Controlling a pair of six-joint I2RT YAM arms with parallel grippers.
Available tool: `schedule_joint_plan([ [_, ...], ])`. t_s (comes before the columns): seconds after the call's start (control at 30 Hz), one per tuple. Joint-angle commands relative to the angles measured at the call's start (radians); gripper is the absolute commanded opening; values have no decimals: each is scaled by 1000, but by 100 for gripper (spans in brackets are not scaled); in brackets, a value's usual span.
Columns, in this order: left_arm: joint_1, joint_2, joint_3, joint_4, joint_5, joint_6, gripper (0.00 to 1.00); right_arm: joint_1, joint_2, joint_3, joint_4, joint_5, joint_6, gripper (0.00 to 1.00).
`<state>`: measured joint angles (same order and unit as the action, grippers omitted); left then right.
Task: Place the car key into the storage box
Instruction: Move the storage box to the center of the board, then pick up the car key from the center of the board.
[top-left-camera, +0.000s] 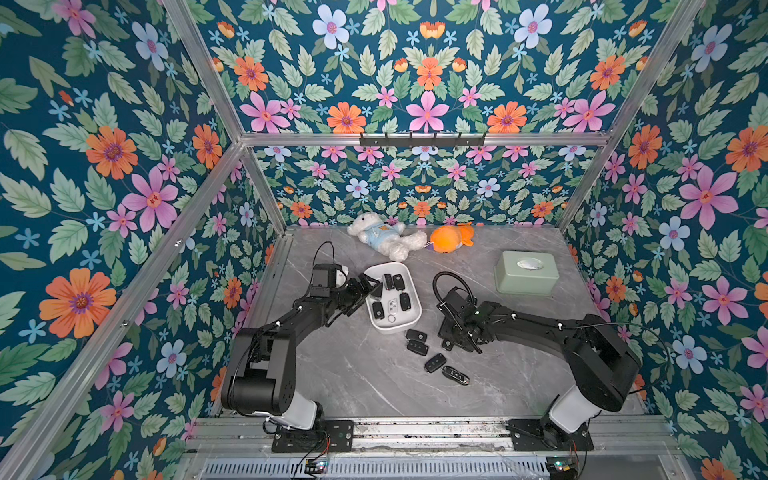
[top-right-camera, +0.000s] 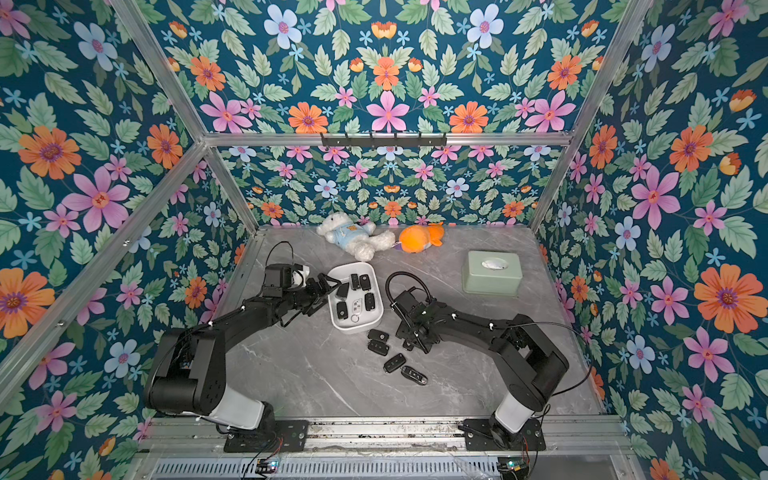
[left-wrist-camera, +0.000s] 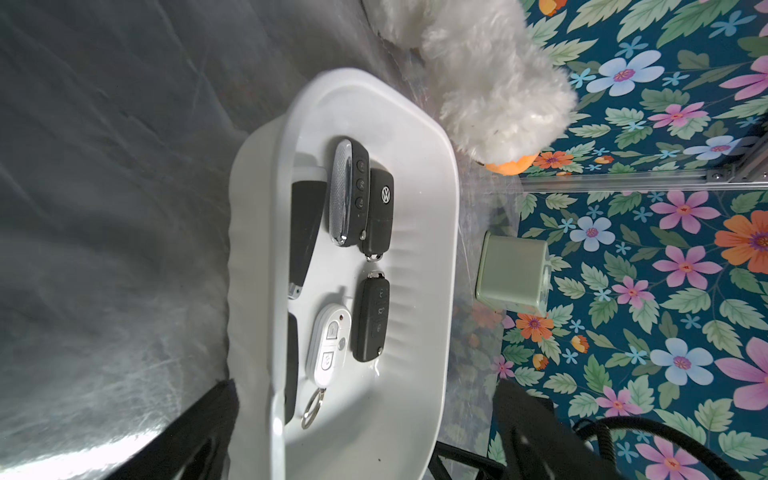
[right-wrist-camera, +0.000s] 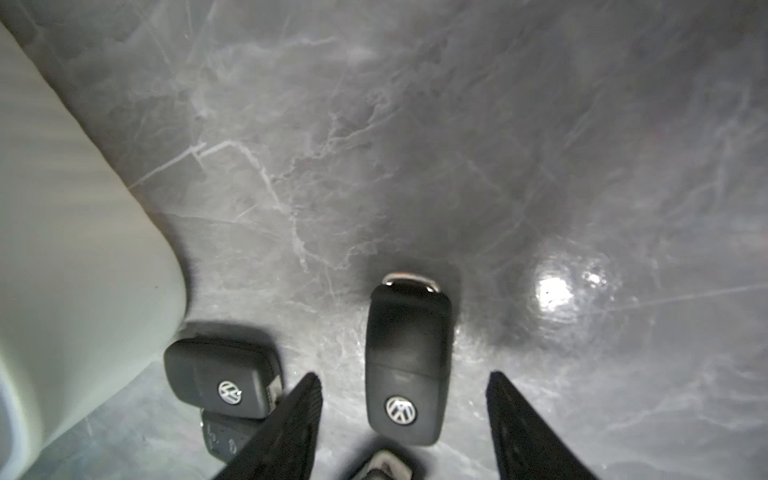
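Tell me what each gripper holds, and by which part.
Nothing is held. The right gripper straddles a black car key on the table, gaps both sides; the left gripper hangs open by the storage box.

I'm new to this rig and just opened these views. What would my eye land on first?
The loud floral walls surround everything. Mid-table, the white storage box holds several car keys, with more black keys loose on the grey table just off its near end. The right gripper has open fingers flanking one loose key.
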<state>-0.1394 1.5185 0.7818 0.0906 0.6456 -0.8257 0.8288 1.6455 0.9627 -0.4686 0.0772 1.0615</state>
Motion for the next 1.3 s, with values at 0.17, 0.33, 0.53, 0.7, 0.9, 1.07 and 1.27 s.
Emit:
schedule_joint_plan([
  [0.17,16,-47,-4,-47,-60,19,100,1,59,-1,39,-17,18,63],
  [0.33,29,-81,-25,-67,-70,26,99,5,97,33,24,-22,2,61],
  [0.53,50,-117,-58,-74,-69,29,99,14,123,52,-7,-16,-5,47],
  [0.7,63,-130,-71,-80,-66,34,99,24,126,63,-33,-3,-10,38],
  [0.9,74,-141,-70,-88,-60,41,99,27,127,102,-77,27,-29,34],
  [1.07,86,-141,-58,-90,-52,43,99,27,109,156,-105,52,-40,34],
  [1.27,95,-142,-45,-101,-43,49,99,19,108,279,-179,105,-81,34],
])
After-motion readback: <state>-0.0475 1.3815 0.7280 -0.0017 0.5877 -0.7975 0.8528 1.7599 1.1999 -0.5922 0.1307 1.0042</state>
